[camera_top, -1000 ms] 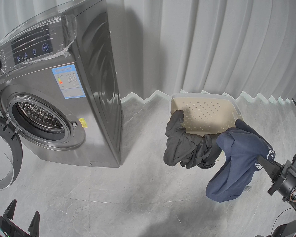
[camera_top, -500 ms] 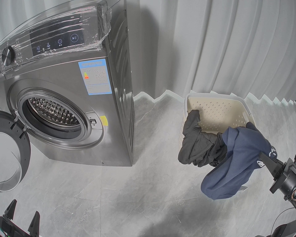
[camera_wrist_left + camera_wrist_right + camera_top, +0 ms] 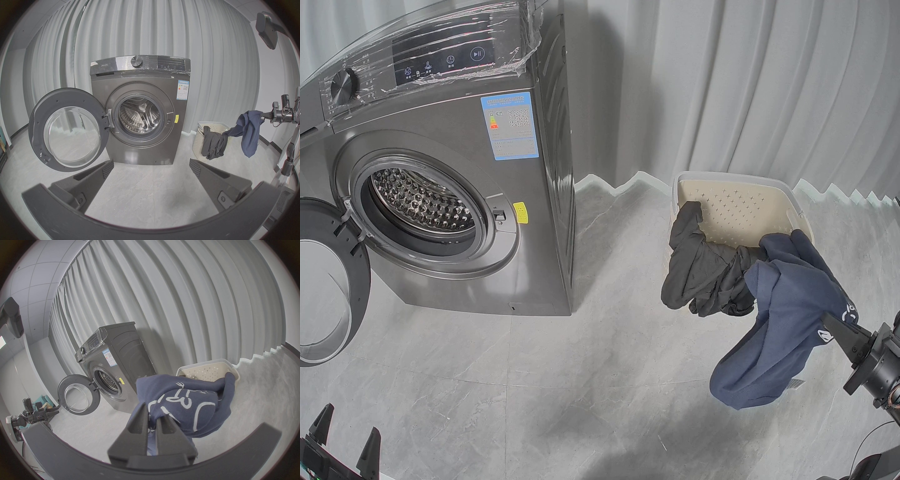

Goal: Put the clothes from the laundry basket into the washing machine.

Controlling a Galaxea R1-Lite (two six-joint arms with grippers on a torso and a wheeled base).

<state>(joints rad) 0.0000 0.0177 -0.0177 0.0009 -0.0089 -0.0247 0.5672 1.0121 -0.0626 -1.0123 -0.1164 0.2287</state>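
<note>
Right gripper [image 3: 828, 322], low at the robot's right, has its fingers pinched tight on a fold of the navy blue garment w/ white line print [image 3: 787, 325]. The cloth bunches at the tips in the right wrist view and hangs below them in a loose drape, hem clear of the grey marble-look tile floor [image 3: 581, 375]. The garment's far end trails back to the cream perforated plastic laundry basket [image 3: 737, 212] and lies over its near rim, touching the dark grey crumpled garment [image 3: 700, 275]. That one is slung over the basket rim on the side toward the machine, part inside, most of it hanging down the outer wall. Basket stands on the floor by the white pleated curtain [image 3: 769, 94], right of the grey front-loading washing machine [image 3: 437, 125], w/ a strip of bare floor btwn them. The machine's round glass-centred door [image 3: 325, 219] is swung wide open to its left and the perforated steel drum [image 3: 422, 200] is exposed; no cloth seen in it. Clear plastic film wraps the control panel on top. Left gripper [image 3: 347, 431] sits low at the robot's left, fingers spread wide w/ nothing btwn them, facing the drum opening in the left wrist view, well apart from machine and basket.
</note>
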